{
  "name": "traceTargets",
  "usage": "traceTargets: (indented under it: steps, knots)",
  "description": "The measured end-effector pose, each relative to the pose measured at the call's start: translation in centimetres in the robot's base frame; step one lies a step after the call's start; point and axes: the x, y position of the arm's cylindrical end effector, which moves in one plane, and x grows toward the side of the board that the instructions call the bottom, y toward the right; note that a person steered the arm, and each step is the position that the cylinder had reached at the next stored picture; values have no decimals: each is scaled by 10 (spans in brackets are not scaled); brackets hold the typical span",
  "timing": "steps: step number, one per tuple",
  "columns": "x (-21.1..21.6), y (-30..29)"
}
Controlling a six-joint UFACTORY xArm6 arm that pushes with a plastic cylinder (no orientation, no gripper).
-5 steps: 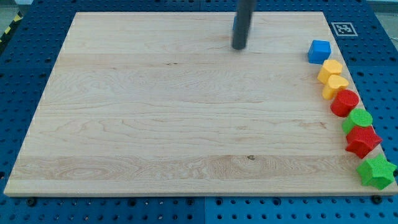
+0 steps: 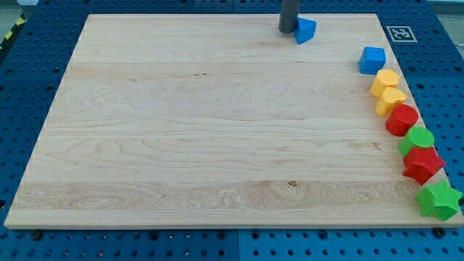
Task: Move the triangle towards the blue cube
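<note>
A blue triangle (image 2: pixel 305 30) lies near the view's top edge of the wooden board (image 2: pixel 203 130), right of centre. My tip (image 2: pixel 288 30) stands just left of it, touching or nearly touching its left side. The blue cube (image 2: pixel 373 59) sits at the board's right edge, to the right of and below the triangle, about a hand's width away.
Below the blue cube a curved row of blocks runs down the right edge: a yellow hexagon (image 2: pixel 386 80), a yellow heart (image 2: pixel 391 100), a red cylinder (image 2: pixel 402 119), a green cylinder (image 2: pixel 418 138), a red star (image 2: pixel 423 164) and a green star (image 2: pixel 438 200). A marker tag (image 2: pixel 399 33) sits at top right.
My tip has moved towards the view's top edge and slightly right. The blue triangle, mostly hidden behind the arm before, now shows just right of the tip.
</note>
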Motion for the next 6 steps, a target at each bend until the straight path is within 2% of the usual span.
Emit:
traceTargets:
  steps: [6]
  knots:
    - [14, 11]
